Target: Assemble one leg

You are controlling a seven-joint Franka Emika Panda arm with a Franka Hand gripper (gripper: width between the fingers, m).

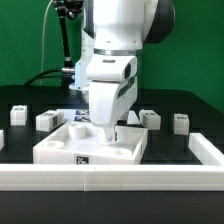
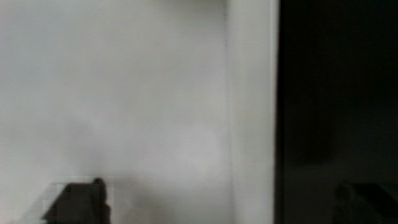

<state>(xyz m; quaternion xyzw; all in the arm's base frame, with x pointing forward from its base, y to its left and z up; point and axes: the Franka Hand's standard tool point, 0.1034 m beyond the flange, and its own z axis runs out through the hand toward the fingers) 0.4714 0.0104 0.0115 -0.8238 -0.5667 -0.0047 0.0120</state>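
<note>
Gripper (image 1: 108,128) sits low over the white square panel (image 1: 58,150), pointing straight down, toward the half of the panel on the exterior view's right. From that view I can't tell whether its tips touch the surface. On the wrist view the two dark fingertips (image 2: 75,203) stand wide apart at the edge of the picture. Nothing is clamped between them, just a blurred white surface with a dark band beside it. So the hand is spread and empty. The panel lies flat on the black table (image 1: 170,140), its raised rim showing, with one black-and-white tag (image 1: 82,160) on the wall facing the camera. Now the count: five legs, none of them in the hand and all resting on the table around the panel. A leg (image 1: 18,113) lies far out on the exterior view's left, and a second leg (image 1: 46,120) is just inside it, near the panel's back corner. A third leg (image 1: 150,118) sits close behind the panel on the exterior view's right, and a fourth leg (image 1: 181,122) is farther out that way. A fifth leg is partly cut off at the exterior view's far left edge. Each is a small white block, well apart from the fingers. One white rail (image 1: 110,178) runs along the table's near edge and turns up the exterior view's right side. A green backdrop (image 1: 30,50) stands behind the arm.
</note>
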